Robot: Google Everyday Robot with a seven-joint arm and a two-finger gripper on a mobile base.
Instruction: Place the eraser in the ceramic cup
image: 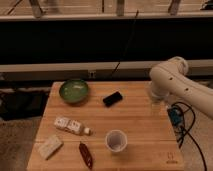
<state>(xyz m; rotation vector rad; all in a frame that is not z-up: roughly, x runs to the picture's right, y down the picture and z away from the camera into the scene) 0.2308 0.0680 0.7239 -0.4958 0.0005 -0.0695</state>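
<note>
The eraser (pixel 112 99) is a small flat black block lying on the wooden table (pixel 140 125), right of the green bowl. The ceramic cup (pixel 116 140), small, white and upright, stands near the table's front edge, a little below the eraser. My white arm (pixel 172 80) reaches in from the right. Its gripper (pixel 156 104) hangs below the arm over the table's right side, to the right of the eraser and apart from it. It is open with nothing in it.
A green bowl (pixel 74 91) stands at the back left. A small white bottle (pixel 71 126) lies left of the cup, a pale beige block (pixel 50 146) sits at the front left corner, and a red chili (pixel 86 155) lies by the front edge. Cables (pixel 177 122) hang off the table's right side.
</note>
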